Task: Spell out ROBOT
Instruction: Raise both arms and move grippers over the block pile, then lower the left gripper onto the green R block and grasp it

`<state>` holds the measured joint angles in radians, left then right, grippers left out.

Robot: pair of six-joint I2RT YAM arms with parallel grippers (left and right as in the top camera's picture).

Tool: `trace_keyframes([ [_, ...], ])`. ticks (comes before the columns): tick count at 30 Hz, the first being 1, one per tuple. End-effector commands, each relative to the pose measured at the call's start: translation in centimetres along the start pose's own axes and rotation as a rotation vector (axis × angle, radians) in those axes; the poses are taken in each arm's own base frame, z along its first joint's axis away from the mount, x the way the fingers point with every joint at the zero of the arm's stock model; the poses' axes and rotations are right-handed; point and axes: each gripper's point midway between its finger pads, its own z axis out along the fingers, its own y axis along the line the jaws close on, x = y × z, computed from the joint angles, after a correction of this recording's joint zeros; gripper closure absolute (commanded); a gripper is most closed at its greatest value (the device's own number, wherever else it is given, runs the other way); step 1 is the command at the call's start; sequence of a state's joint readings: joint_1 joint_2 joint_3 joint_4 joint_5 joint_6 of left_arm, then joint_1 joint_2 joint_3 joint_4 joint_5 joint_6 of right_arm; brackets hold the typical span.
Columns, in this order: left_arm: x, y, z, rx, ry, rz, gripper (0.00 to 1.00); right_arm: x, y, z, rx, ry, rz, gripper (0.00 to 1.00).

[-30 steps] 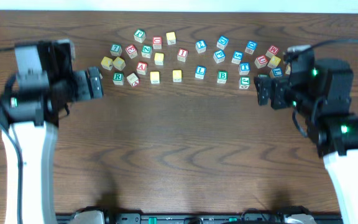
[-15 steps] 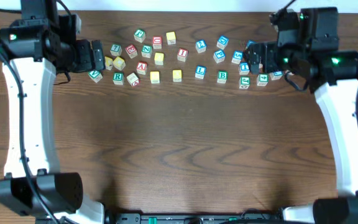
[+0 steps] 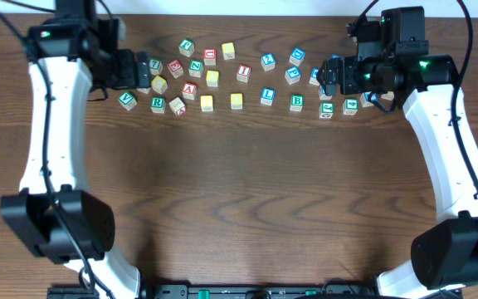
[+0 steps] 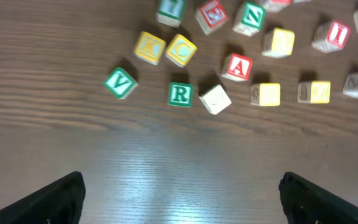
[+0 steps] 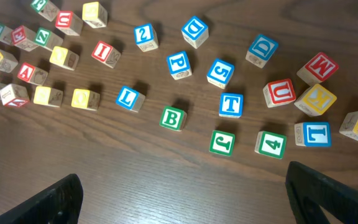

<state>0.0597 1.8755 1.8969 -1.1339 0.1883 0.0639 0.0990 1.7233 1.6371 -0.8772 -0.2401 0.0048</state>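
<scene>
Many lettered wooden blocks lie scattered across the far part of the brown table. The green R block (image 3: 157, 104) lies at the left and shows in the left wrist view (image 4: 179, 94). The green B block (image 3: 297, 101) lies right of centre, also in the right wrist view (image 5: 173, 119), with a blue T block (image 5: 230, 104) beside it. I can make out no O. My left gripper (image 3: 134, 71) (image 4: 182, 205) is open and empty above the left blocks. My right gripper (image 3: 331, 76) (image 5: 188, 199) is open and empty above the right blocks.
A green V block (image 4: 119, 83), a red A block (image 4: 238, 66) and yellow blocks (image 4: 266, 94) lie near the R. A blue L (image 5: 129, 98), green J (image 5: 222, 142) and green 4 (image 5: 271, 144) lie near the B. The table's far edge is just behind the blocks.
Both arms have swung from the table's sides toward the far edge and now hover over the two ends of the block cluster. The blocks have not moved.
</scene>
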Motion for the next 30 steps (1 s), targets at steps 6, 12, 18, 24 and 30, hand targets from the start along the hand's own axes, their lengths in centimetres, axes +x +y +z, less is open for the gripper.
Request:
trace_keyframes([
  [6, 0.4, -0.5, 4.4, -0.042, 0.095, 0.075, 0.08, -0.6, 0.1, -0.5, -0.01, -0.017, -0.013, 0.01],
  [12, -0.1, 0.2, 7.0, -0.058, 0.105, 0.072, 0.13, -0.6, 0.1, -0.5, -0.01, -0.017, -0.013, 0.01],
  [18, -0.6, 1.4, 9.3, -0.115, 0.103, 0.075, 0.2, -0.6, 0.1, -0.5, -0.01, -0.017, -0.013, 0.01],
  [24, -0.4, 1.5, 11.5, -0.108, 0.125, 0.071, 0.23, -0.6, 0.1, -0.5, -0.01, -0.017, -0.013, 0.01],
  [30, 0.7, 1.6, 13.1, -0.101, 0.169, 0.068, 0.23, -0.6, 0.1, -0.5, -0.01, -0.017, -0.013, 0.01],
])
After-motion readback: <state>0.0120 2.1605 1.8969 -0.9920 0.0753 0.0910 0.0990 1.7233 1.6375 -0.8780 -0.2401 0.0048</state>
